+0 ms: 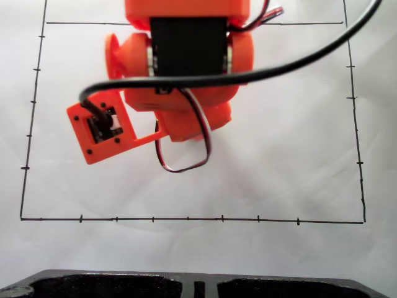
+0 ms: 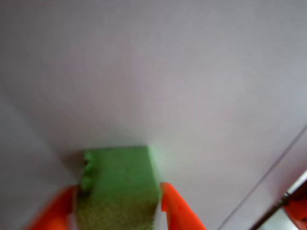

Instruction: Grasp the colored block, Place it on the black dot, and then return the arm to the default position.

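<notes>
From where the fixed view looks down, the arm (image 1: 180, 74) reaches in from twelve o'clock and hangs over the upper middle of the white paper (image 1: 291, 161); its bright orange shell wraps a black servo block at the top, and an orange camera mount (image 1: 102, 133) juts out toward eight o'clock with a small black part set into it; a thick black cable (image 1: 298, 62) sweeps from the two o'clock corner across the arm to that mount, and a thinner looped wire (image 1: 201, 152) droops below the body toward six o'clock; a thin black border line (image 1: 186, 218) with tick marks frames the sheet, and a dark tray edge (image 1: 186, 287) lies along the bottom; the arm's bulk hides whatever sits beneath it, so the fingers cannot be made out from here. In the wrist view the colored block (image 2: 120, 187) sits at six o'clock of the frame, bright green, rough and speckled on its near face, its far end resting against the pale paper with a soft shadow round it; the gripper (image 2: 117, 211) has an orange finger (image 2: 177, 211) hard against the block's right side and another, blurred, at its left side near seven o'clock; the block is pinched between them, so the hand is clenched on it; a thin line runs slantwise at four o'clock, beside a bit of orange at the corner.
</notes>
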You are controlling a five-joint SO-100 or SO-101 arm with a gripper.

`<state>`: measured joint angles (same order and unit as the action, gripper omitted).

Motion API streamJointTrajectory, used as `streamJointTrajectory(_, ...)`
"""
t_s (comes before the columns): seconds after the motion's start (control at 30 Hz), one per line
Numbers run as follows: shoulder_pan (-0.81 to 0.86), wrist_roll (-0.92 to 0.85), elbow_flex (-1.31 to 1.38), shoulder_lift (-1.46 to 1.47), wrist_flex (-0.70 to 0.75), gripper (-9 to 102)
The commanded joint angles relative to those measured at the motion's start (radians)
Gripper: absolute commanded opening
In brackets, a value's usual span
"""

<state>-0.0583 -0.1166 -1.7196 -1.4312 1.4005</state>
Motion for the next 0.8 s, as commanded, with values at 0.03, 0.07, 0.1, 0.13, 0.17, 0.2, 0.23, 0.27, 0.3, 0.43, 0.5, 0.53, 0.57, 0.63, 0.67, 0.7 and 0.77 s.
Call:
streamJointTrajectory(0.03, -0.006, -0.012, 0.02, -0.058, 0.021, 39)
streamJointTrajectory(0.07, -0.006, -0.012, 0.02, -0.069, 0.028, 41)
streamJointTrajectory(0.1, -0.006, -0.012, 0.02, -0.083, 0.034, 43)
streamJointTrajectory(0.13, -0.008, -0.011, 0.02, -0.101, 0.048, 45)
streamJointTrajectory(0.17, -0.009, -0.009, 0.02, -0.121, 0.064, 46)
streamJointTrajectory(0.2, -0.011, -0.006, 0.02, -0.143, 0.08, 47)
streamJointTrajectory(0.23, -0.011, -0.006, 0.02, -0.17, 0.097, 47)
streamJointTrajectory(0.27, -0.011, -0.006, 0.02, -0.199, 0.114, 48)
streamJointTrajectory(0.3, -0.009, -0.006, 0.02, -0.23, 0.129, 48)
streamJointTrajectory(0.43, 0.008, -0.018, 0.002, -0.396, 0.14, 49)
streamJointTrajectory(0.5, 0.011, -0.035, -0.017, -0.486, 0.141, 49)
streamJointTrajectory(0.53, 0.012, -0.049, -0.031, -0.534, 0.141, 50)
streamJointTrajectory(0.57, 0.012, -0.061, -0.051, -0.588, 0.138, 50)
streamJointTrajectory(0.63, 0.014, -0.067, -0.089, -0.695, 0.137, 49)
streamJointTrajectory(0.67, 0.014, -0.078, -0.114, -0.75, 0.138, 48)
streamJointTrajectory(0.7, 0.015, -0.089, -0.14, -0.802, 0.138, 46)
streamJointTrajectory(0.77, 0.026, -0.094, -0.195, -0.897, 0.126, 45)
